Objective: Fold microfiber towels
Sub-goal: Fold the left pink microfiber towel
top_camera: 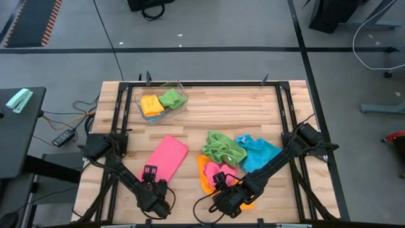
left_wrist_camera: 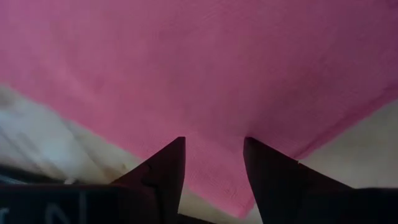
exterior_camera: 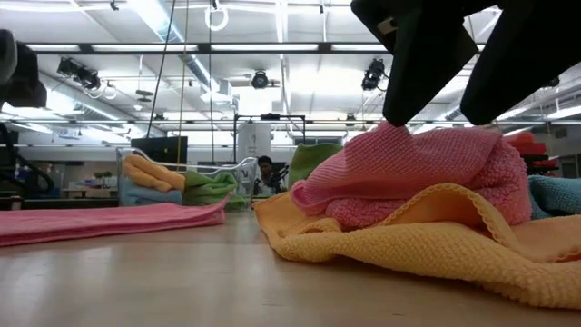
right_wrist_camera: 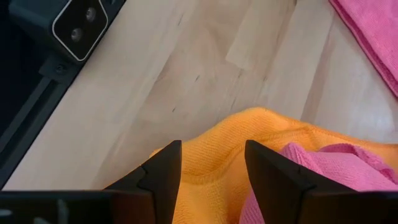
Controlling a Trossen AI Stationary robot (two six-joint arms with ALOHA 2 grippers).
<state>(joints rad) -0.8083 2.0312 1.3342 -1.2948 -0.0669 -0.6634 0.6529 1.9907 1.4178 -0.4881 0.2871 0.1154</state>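
Both jaws stood spread with nothing pinched. At the table's near edge the left gripper point(left_wrist_camera: 212, 171) hung over the near end of the flat pink towel point(top_camera: 166, 157), while the right gripper point(right_wrist_camera: 211, 171) hovered above the orange towel point(top_camera: 207, 178), on which a crumpled pink towel point(exterior_camera: 408, 173) lay. Farther back sat the green towel point(top_camera: 224, 149) and blue towel point(top_camera: 259, 152), touching. Farthest, the clear bin point(top_camera: 162, 102) held orange, green and blue cloths.

Two dark, slim-linked arms trail black cables; the left gripper point(top_camera: 150, 172) and right gripper point(top_camera: 219, 179) show black, wedge-shaped, matte fingers point(left_wrist_camera: 163, 180).
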